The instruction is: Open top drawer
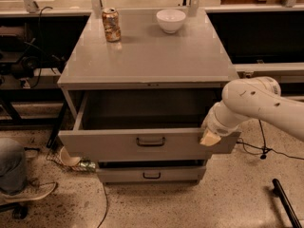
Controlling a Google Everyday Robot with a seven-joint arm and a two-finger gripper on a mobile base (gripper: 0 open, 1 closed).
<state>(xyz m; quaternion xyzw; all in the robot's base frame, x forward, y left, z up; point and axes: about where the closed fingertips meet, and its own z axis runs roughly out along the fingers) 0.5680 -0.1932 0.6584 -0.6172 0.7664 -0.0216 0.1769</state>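
One gripper (209, 138), tan-tipped on a white arm reaching in from the right, sits at the right end of the top drawer (118, 146) front; whether it is wide or narrow cannot be told. That drawer stands pulled out toward the near side, grey interior showing. Far back on the cabinet top (152, 61) stand a can (111, 24) and a white bowl (171, 20).

Top drawer (109, 145) mouth free; hand (209, 138) at right front.
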